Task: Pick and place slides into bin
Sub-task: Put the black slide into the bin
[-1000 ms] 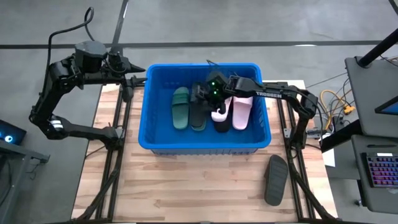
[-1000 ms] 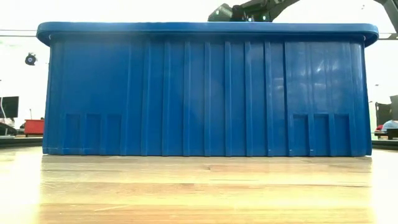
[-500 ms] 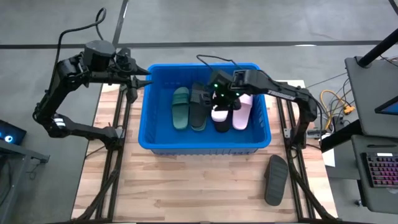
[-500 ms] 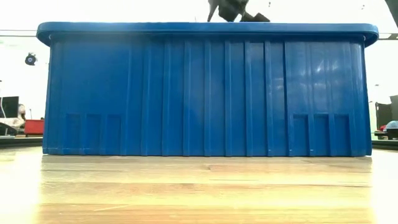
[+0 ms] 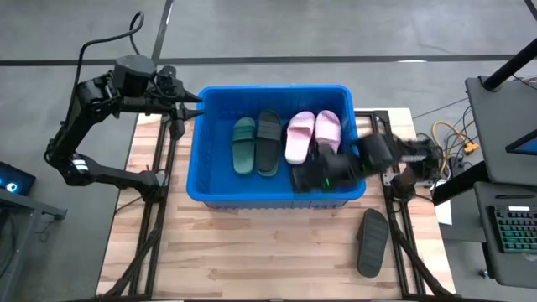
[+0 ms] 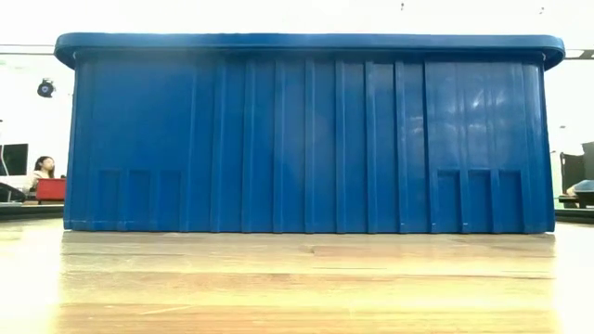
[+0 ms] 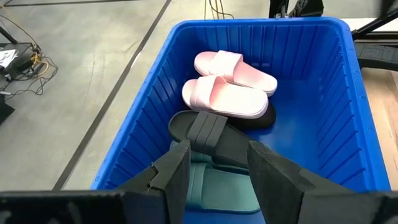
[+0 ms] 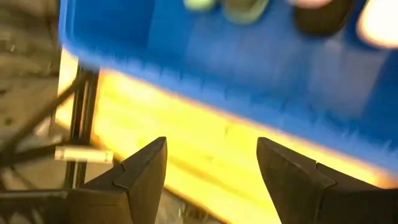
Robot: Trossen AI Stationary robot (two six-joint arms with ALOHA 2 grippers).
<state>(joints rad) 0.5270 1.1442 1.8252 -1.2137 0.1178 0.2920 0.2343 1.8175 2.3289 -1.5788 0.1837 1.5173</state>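
The right gripper (image 5: 323, 178), jaws part-open and empty, is stretched low over the near right corner of the bin (image 5: 201, 138). Behind it lie two pink slides (image 5: 312, 134); a charcoal slide (image 5: 372, 242) rests on the desk (image 5: 252, 252) nearby. The left gripper (image 5: 195, 105) hovers at the far left rim, jaws part-open, empty.

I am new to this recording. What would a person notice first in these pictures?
The big blue bin in the middle of the table, with two pink slides side by side inside, next to a dark slide and a green slide. One dark slide lies alone on the wood by the near right corner. The right gripper, open and empty, is over the bin's near wall.
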